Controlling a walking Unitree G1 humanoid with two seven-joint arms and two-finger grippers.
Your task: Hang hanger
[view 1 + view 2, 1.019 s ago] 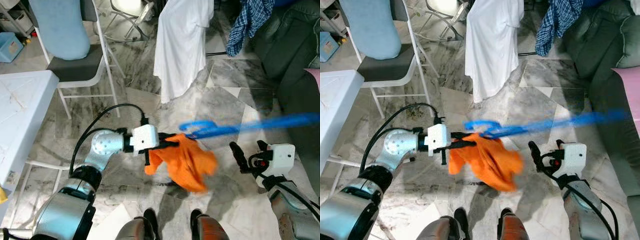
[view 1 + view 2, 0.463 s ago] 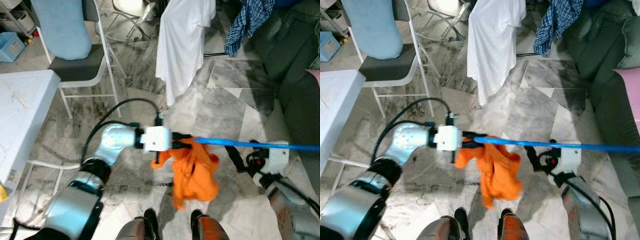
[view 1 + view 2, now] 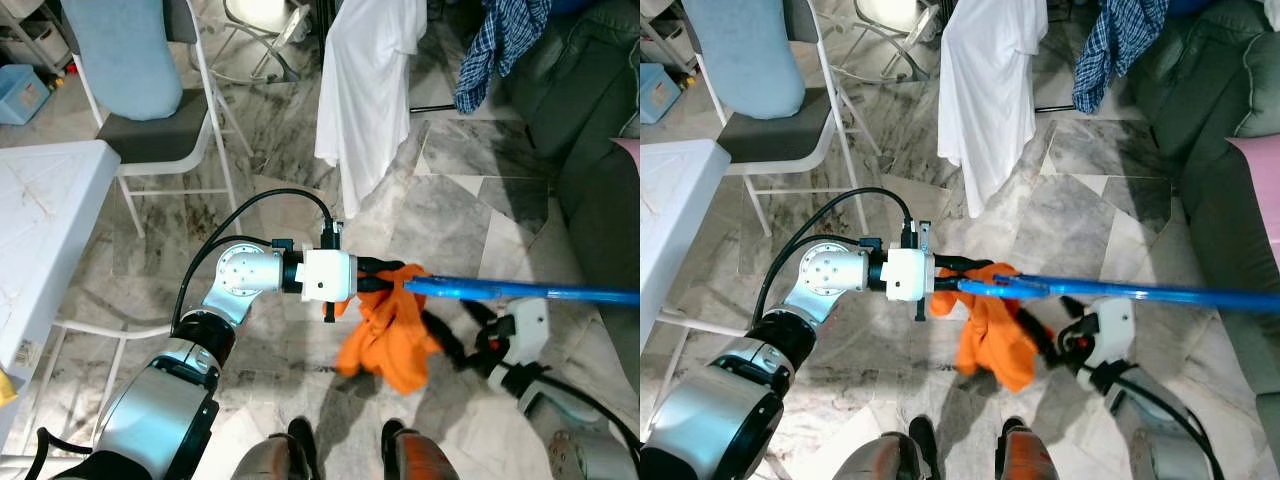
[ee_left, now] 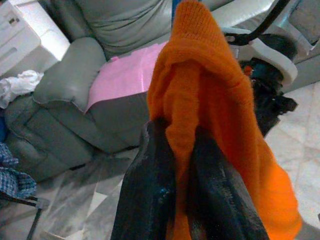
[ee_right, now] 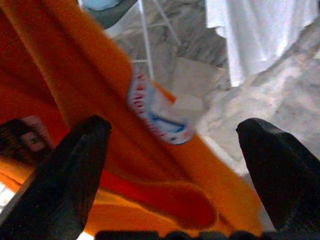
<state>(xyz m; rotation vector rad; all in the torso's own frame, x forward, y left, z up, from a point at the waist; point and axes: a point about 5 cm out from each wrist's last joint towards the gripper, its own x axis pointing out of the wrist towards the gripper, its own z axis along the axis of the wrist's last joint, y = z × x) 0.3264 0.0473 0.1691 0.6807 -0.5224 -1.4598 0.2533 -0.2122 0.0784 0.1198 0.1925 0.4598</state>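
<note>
Two grippers work at the centre of the left eye view. The left gripper (image 3: 385, 283) reaches in from the left and is clamped on the top of an orange garment (image 3: 390, 330), a soft knitted cloth that hangs in loose folds toward the lower centre. A blue hanger (image 3: 520, 291), thin and rigid, runs from the left gripper's fingertips almost level to the right edge of the frame; its long axis lies across the picture. The right gripper (image 3: 452, 340) sits just below that bar, at the garment's right side, fingers spread. Above, a white shirt (image 3: 365, 85) and a checked shirt (image 3: 500, 40) hang near the upper edge, so the hanging place appears to lie up and ahead of both arms. The left gripper is the nearer to the hanger's hook end.

Left wrist view: the two black fingers (image 4: 150, 195) are pressed together on a fold of ribbed orange knit.

Right wrist view: the fingers (image 5: 70, 170) stand wide apart, holding nothing, with orange cloth and its printed label (image 5: 157, 117) close between them.
</note>
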